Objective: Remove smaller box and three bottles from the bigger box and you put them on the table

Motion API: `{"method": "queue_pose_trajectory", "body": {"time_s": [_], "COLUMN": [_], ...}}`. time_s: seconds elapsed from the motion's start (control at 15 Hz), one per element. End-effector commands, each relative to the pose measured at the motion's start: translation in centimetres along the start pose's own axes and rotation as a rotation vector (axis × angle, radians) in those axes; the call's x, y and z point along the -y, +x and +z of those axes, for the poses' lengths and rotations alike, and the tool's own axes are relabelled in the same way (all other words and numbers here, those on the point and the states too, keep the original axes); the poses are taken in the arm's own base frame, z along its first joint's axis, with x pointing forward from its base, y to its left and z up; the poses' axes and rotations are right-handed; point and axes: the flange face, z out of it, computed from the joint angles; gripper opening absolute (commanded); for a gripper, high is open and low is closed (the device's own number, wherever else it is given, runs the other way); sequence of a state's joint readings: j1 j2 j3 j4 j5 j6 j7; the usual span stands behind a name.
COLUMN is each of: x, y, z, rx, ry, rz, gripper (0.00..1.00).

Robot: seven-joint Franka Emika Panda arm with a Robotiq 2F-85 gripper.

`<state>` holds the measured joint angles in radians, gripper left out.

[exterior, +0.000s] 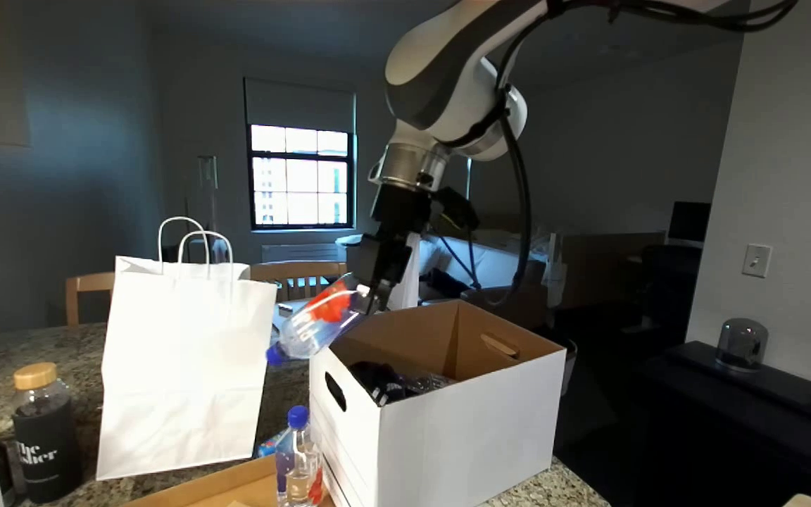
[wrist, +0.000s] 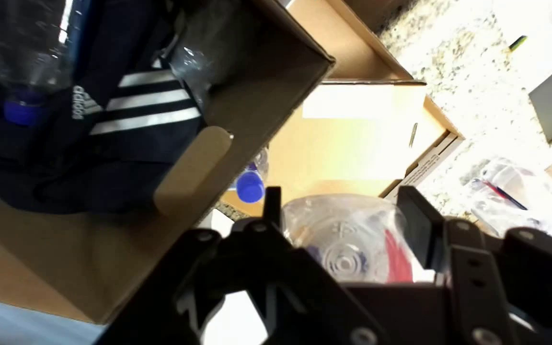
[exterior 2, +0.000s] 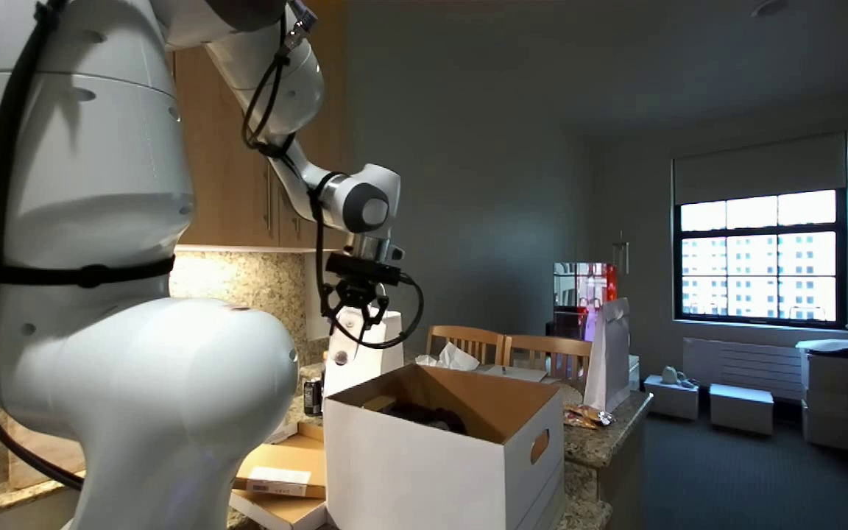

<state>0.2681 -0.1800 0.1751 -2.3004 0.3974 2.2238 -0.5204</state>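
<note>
Three bottles (exterior: 317,321) of clear, glossy plastic can be counted, each closed by a blue cap (exterior: 276,354). The held bottle, round-shouldered and marked with a red patch, is tilted with its cap down; it is clamped near its base between the jaws of the gripper (wrist: 338,211) and is suspended outside the carton (exterior: 472,422). The upright bottle (exterior: 298,461), with touches of blue and red, is stood just beside the carton's outer wall. The third bottle (wrist: 24,48) is laid inside the carton, on a soft dark garment (wrist: 122,158) printed with three white stripes.

The carton is made of cardboard, smooth and white outside, brown within, square-cornered and uncovered at the top; two oval hand-holes are cut in its ends. It is borne by a counter (exterior: 546,489) of speckled stone. Next to it, one shallow cardboard box (wrist: 333,155) with a white label is spread open.

Between the upright bottle and the third bottle, the carton's wall is interposed, and most of the contents are hidden by its sides in both exterior views. Much of the counter is blocked by the arm (exterior 2: 181,383) in an exterior view. Farther out, one white paper bag (exterior: 187,373) with two looped handles, one dark jar (exterior: 46,451) with a pale lid and two wooden chairs (exterior 2: 550,341) are seen.
</note>
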Motion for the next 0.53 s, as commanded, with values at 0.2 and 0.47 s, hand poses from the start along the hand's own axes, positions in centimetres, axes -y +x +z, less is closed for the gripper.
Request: {"method": "queue_pose_trajectory", "body": {"time_s": [0.2,0.47], "x": [10.0,11.9], "y": [4.1,5.3], "z": [9.1,12.1], "rx": [0.01,0.078], "ry": [-0.102,-0.164], "rz": [-0.022,-0.025], "gripper": [0.36,0.36]}}
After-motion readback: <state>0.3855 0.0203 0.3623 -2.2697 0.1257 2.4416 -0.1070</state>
